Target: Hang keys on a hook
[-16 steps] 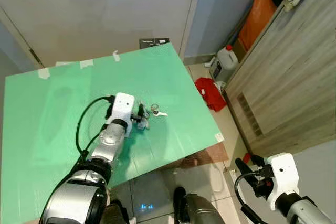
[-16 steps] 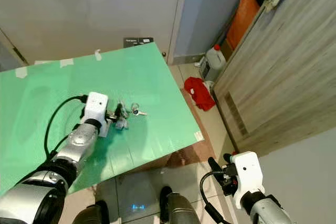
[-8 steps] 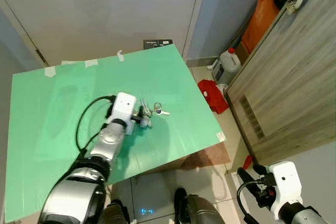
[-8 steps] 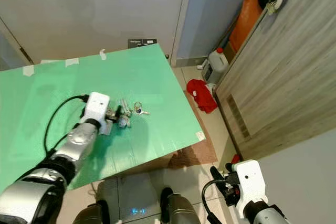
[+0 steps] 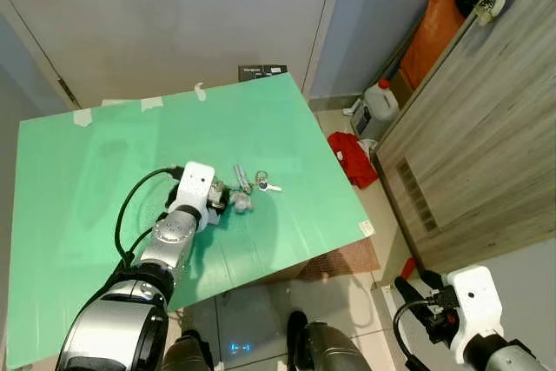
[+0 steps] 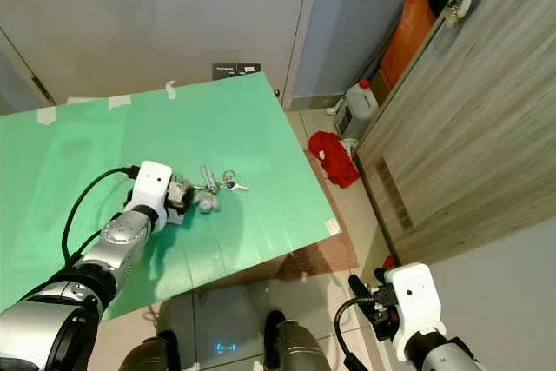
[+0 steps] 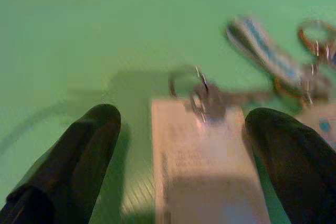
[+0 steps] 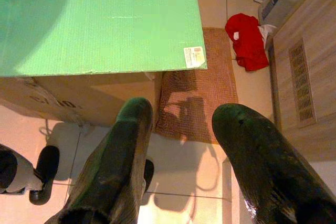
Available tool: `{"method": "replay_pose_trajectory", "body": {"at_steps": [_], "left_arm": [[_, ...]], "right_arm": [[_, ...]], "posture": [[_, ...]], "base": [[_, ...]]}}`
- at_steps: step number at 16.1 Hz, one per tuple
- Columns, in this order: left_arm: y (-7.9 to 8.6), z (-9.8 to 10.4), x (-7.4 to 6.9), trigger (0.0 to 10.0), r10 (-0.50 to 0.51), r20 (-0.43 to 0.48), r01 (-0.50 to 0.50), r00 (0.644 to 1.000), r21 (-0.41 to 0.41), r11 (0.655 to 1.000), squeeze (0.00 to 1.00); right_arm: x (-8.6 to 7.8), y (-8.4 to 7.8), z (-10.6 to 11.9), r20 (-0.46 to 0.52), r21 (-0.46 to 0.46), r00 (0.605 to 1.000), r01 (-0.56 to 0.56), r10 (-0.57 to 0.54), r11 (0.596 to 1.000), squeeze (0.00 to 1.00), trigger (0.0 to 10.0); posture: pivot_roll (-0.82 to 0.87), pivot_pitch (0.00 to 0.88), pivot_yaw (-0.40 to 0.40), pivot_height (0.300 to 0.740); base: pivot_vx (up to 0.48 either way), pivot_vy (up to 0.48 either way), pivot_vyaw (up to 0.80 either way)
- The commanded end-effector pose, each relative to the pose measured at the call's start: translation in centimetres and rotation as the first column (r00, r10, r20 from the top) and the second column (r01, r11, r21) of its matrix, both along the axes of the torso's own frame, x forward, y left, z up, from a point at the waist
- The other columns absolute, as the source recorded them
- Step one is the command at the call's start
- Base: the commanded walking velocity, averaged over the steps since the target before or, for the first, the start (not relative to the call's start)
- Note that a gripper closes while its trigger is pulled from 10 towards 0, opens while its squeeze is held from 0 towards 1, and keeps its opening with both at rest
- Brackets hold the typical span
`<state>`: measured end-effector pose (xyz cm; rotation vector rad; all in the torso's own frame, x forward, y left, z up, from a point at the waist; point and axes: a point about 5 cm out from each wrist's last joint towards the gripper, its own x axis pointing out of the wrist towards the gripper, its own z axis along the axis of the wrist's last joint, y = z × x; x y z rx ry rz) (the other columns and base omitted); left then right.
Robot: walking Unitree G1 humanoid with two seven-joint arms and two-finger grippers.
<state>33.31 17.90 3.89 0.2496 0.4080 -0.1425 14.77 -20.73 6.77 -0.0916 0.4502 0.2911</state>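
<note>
Left wrist view showed the left hand [image 7: 181, 145] spread astride the keys' [image 7: 273, 64] white tag [image 7: 202, 156] on the table [image 7: 79, 35]; closing on the flat tag alone risked a slip.

The keys [image 5: 246, 187] lie on the table [image 5: 78, 188] just ahead of the left claw [image 7: 178, 145], their tag between its spread fingers [image 7: 79, 150]. The right claw [image 8: 178, 150] hangs over the floor, the table's edge ahead, the rag [image 8: 247, 43] beyond.
</note>
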Motion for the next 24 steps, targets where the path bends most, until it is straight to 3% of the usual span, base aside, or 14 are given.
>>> {"method": "replay_pose_trajectory", "body": {"at_steps": [1,2,3,8,12,18,22,23,24], "left_arm": [[-0.1,-1.1,-0.7,10.0,-0.023,-0.078,0.023,0.997,0.0,1.0,0.0],[0.1,-1.5,-1.0,0.0,-0.011,-0.111,0.009,0.994,-0.013,1.0,0.0],[0.2,-2.1,-1.4,0.0,0.005,-0.163,-0.009,0.987,-0.027,1.0,0.0],[1.1,-2.6,-1.8,0.0,0.089,-0.208,-0.09,0.974,0.006,0.996,0.0],[1.2,-2.8,-2.0,0.0,0.101,-0.219,-0.098,0.971,0.024,0.995,0.0],[0.7,-6.0,-5.5,0.0,0.081,-0.315,-0.089,0.946,-0.011,0.996,0.0],[1.0,-4.7,-5.0,0.0,0.069,-0.16,-0.073,0.985,-0.02,0.997,0.0],[1.6,-3.0,-3.9,0.0,0.089,-0.05,-0.091,0.995,-0.028,0.995,0.0],[2.3,-1.9,-3.4,0.0,0.105,0.003,-0.105,0.994,-0.002,0.994,0.0]], "right_arm": [[-0.4,-0.2,-0.2,-0.026,-0.011,1.0,0.014,-0.014,1.0,0.0,10.0],[-0.7,-0.3,-0.3,-0.028,-0.012,0.999,0.016,-0.016,1.0,0.0,10.0],[-0.9,-0.5,-0.3,-0.031,-0.015,0.999,0.023,-0.024,1.0,0.0,10.0],[-0.3,-0.3,-0.4,-0.026,-0.005,0.999,0.02,-0.02,1.0,0.0,10.0],[0.8,0.5,-0.9,-0.018,0.016,1.0,0.013,-0.013,1.0,0.0,10.0],[3.3,2.6,-2.3,0.004,0.07,1.0,-0.01,0.01,0.998,0.0,10.0],[5.0,3.7,-2.8,0.031,0.093,0.999,-0.024,0.021,0.995,0.0,10.0],[6.0,4.2,-3.0,0.044,0.1,0.999,-0.032,0.028,0.994,0.0,10.0],[6.4,4.4,-3.0,0.052,0.103,0.998,-0.038,0.033,0.994,0.0,10.0]], "posture": [[-0.29,0.21,-0.099,0.74],[-0.29,0.212,-0.096,0.74],[-0.29,0.213,-0.096,0.74],[-0.27,0.203,-0.088,0.74],[-0.22,0.181,-0.074,0.74],[-0.11,0.131,-0.045,0.74],[-0.06,0.085,-0.042,0.74],[-0.04,0.059,-0.043,0.74],[-0.03,0.051,-0.043,0.74]], "base": [[0.0,0.0,0.0],[0.0,0.0,0.0],[0.0,0.0,0.0],[0.0,0.0,0.0],[0.0,0.0,0.0],[0.0,0.0,0.0],[0.0,0.0,0.0],[0.0,0.0,0.0],[0.0,0.0,0.0]]}}
